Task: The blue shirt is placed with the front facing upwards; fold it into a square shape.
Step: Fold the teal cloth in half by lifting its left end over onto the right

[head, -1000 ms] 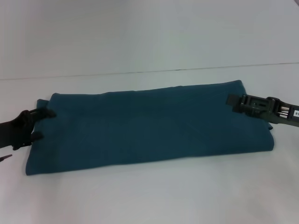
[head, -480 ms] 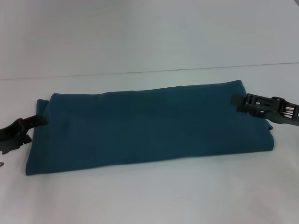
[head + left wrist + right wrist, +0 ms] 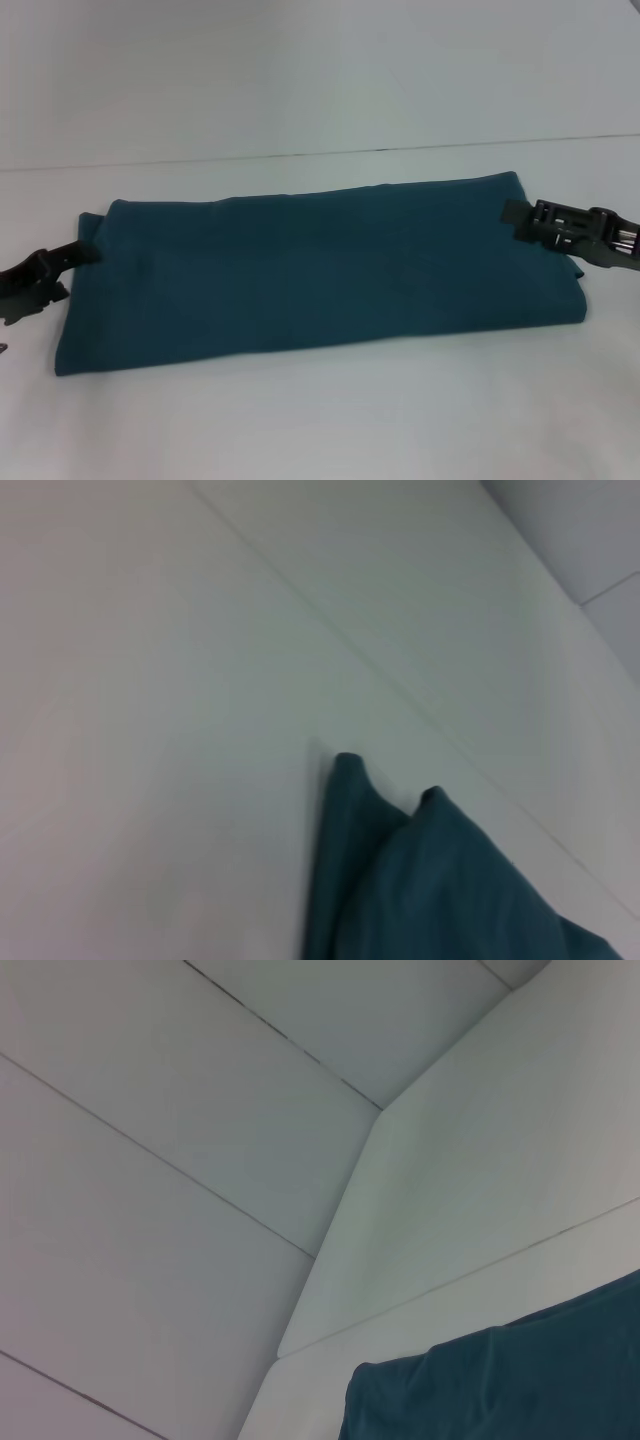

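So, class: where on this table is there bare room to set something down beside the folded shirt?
Bare table runs along the near edge of the blue shirt, and a narrower strip lies between its far edge and the wall. The ends are crowded: the left gripper sits at one, the right gripper at the other.

No readable text, label or number shows anywhere.
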Tool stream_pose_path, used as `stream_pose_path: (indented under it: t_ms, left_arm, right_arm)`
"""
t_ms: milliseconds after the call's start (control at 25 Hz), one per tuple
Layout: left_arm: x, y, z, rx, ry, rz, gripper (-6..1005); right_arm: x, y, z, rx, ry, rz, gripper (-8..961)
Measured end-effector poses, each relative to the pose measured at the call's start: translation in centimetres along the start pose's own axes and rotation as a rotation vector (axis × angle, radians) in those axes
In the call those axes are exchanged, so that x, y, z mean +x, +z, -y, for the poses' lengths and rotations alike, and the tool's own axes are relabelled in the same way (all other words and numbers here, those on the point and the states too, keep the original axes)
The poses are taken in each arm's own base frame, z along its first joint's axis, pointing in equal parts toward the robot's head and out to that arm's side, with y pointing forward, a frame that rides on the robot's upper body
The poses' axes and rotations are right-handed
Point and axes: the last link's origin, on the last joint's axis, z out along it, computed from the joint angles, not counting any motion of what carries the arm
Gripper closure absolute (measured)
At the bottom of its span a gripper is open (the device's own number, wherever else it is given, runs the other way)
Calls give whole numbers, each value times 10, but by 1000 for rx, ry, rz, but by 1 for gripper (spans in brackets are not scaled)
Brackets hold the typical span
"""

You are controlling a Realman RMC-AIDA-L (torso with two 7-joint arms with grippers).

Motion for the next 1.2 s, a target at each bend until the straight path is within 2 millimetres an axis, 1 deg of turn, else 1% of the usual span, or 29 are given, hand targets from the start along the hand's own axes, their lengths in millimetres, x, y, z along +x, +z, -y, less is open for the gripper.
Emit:
stream_pose_path:
  t_ms: [160,600,1080,1160,1200]
  left_arm:
    - [-2,2,-3,-7,-1,6,153]
    - [-7,5,2,13,-1,8,153]
    - [-11,7,1,8,6,26,152]
    - [-8,4,-1,-3,13,25,152]
    - [-4,1,-4,-19,28,20,152]
  right_arm:
    - [1,0,1,3,8,1,180]
    - [1,-2,3,6,15,12,180]
    - [-1,-4,4,8,19,25,180]
    - [-1,-4,4,8,17,25,180]
    - [-1,-4,4,8,15,25,180]
